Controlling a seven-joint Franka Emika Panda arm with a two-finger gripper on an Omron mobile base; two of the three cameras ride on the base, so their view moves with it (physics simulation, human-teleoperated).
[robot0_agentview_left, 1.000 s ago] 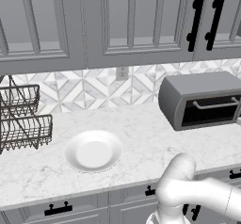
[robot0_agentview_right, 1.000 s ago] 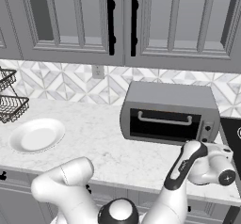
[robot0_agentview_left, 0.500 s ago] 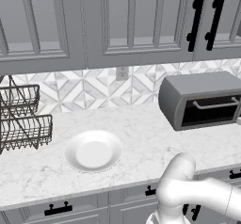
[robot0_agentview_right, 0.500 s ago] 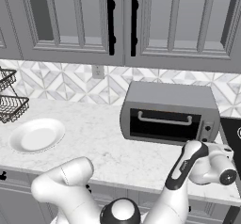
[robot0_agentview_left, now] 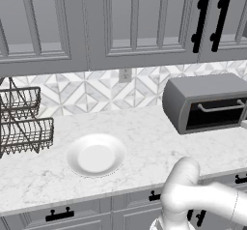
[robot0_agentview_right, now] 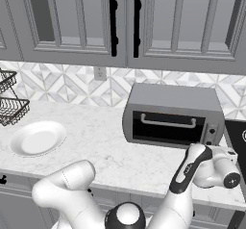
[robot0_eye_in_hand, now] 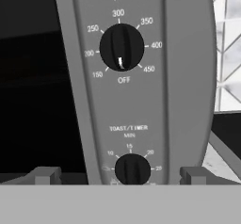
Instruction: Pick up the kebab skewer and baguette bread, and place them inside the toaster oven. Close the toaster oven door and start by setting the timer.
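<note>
Sitting between the wide-apart end effector [robot0_eye_in_hand: 120,175] fingers, timer knob [robot0_eye_in_hand: 132,169]

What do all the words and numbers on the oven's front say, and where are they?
"TEMPERATURE F°": top of the toaster oven control panel.
"150", "200", "250", "300", "350", "400", "450", "OFF": around the temperature knob.
"TOAST/TIMER MIN": above the timer knob.
"10", "15", "20": around the timer knob.
One more number at its right looks like "25", and marks below it are too cut off to read.
</note>
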